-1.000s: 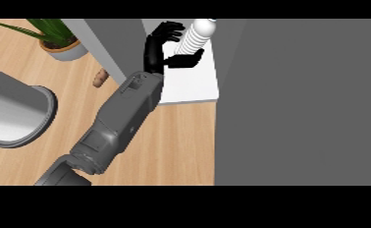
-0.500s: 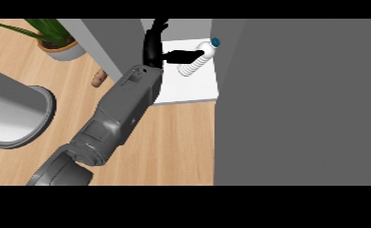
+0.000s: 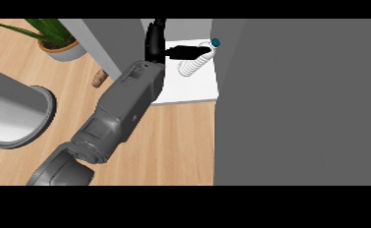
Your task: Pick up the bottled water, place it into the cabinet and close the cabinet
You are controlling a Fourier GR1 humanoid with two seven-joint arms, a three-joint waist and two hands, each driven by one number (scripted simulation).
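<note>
Evidently the left hand (image 3: 161,45), fingers apart, has let go of the water bottle (image 3: 197,61) lying on the cabinet shelf (image 3: 190,90).

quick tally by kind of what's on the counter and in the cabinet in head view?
Bottled water: 1
Potted plant: 1
Grey round vessel: 1
Small brown item: 1
Total: 4
</note>
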